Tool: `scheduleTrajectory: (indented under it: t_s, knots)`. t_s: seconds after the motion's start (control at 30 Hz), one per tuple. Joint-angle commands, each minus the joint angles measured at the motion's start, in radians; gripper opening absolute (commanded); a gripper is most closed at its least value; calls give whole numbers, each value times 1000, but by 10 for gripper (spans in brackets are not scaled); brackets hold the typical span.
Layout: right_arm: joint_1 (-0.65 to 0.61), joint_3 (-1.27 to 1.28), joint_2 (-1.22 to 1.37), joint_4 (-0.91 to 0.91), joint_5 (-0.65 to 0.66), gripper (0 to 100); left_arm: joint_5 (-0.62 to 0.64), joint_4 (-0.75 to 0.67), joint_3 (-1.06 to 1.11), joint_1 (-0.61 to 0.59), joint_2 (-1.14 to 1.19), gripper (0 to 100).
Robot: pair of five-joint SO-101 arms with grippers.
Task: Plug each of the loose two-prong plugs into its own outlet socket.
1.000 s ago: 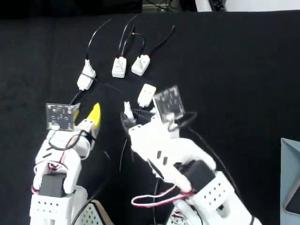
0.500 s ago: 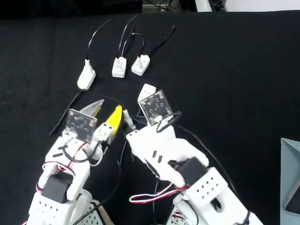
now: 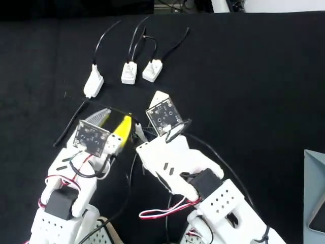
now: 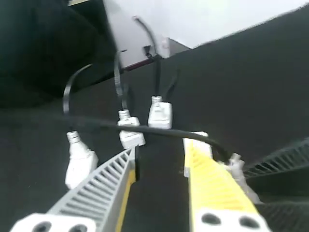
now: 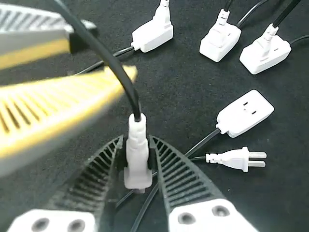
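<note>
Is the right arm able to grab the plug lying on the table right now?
Probably not: its end effector is shut on another plug, though the loose plug lies uncovered nearby.

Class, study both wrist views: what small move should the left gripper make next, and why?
Probably close the left gripper on the black cable. Its fingers stand open with the cable crossing between them, while the right gripper is shut on the white plug at that cable's end, so a grip there would likely steady it.

Count: 4 white outlet sockets [image 5: 245, 112]. 2 two-prong plugs: held plug [image 5: 135, 162] in right hand [image 5: 135, 141], loose plug [image 5: 235, 159] near that hand. 2 hands, incl. left hand [image 4: 161, 150].
</note>
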Motion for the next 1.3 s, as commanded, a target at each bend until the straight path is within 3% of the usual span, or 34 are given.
scheduleTrajectory:
  t_s: [0.0, 0.33, 0.57, 0.7, 0.93, 1.27]
  knots:
    - [-11, -13, 2, -23, 14, 14, -12, -15, -53, 2, -11, 173]
    - [-11, -15, 4, 17, 14, 14, -149, 23, -85, 199, -11, 170]
    - [-8, -15, 4, 17, 14, 14, -176, 117, -142, 186, -12, 170]
    - [2, -15, 4, 17, 14, 14, -173, 129, -180, 101, -12, 170]
    - [212, -70, 8, 20, 15, 14, -11, 132, -206, -136, -3, 169]
    - [517, -61, 12, 20, 55, 14, -12, 301, -232, -157, 43, 174]
